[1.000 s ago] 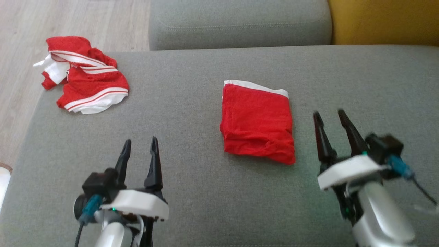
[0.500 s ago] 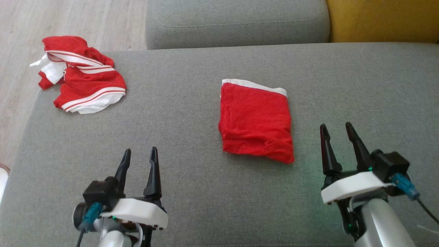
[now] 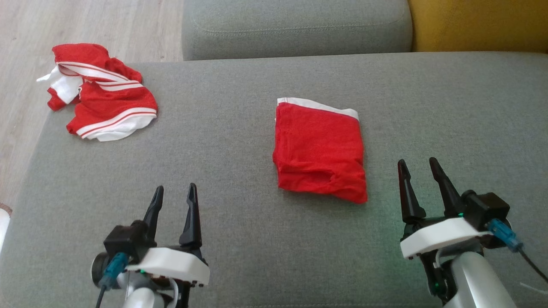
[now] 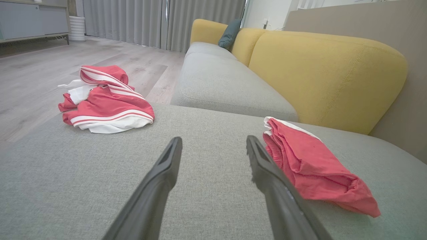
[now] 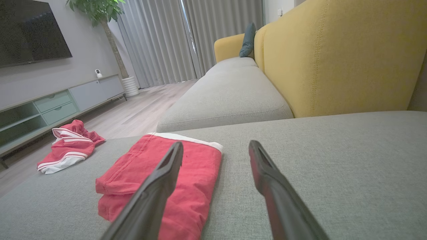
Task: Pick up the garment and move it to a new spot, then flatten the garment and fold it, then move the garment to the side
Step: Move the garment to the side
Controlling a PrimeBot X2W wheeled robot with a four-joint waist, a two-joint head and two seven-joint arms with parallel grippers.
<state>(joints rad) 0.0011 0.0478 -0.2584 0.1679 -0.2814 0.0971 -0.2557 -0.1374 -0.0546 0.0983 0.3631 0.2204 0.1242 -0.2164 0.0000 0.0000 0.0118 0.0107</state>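
Note:
A red garment [image 3: 319, 150] with a white waistband lies folded into a rectangle in the middle of the grey sofa cushion [image 3: 239, 128]. It shows also in the left wrist view [image 4: 313, 166] and the right wrist view [image 5: 160, 176]. My left gripper [image 3: 173, 194] is open, low at the front left, well clear of the fold. My right gripper [image 3: 417, 167] is open too, just right of the garment's lower right corner, empty and not touching it. Both wrist views show empty, spread fingers [image 4: 160, 186] [image 5: 270, 186].
A second red garment with white stripes [image 3: 100, 100] lies crumpled at the cushion's far left corner, partly over the edge. Wooden floor [image 3: 25, 128] lies beyond the left edge. Another grey seat cushion [image 3: 295, 25] and a yellow backrest [image 3: 479, 23] stand behind.
My right gripper has drawn back toward me and down, away from the garment's right edge. My left gripper has pulled back slightly. The folded garment has stayed put.

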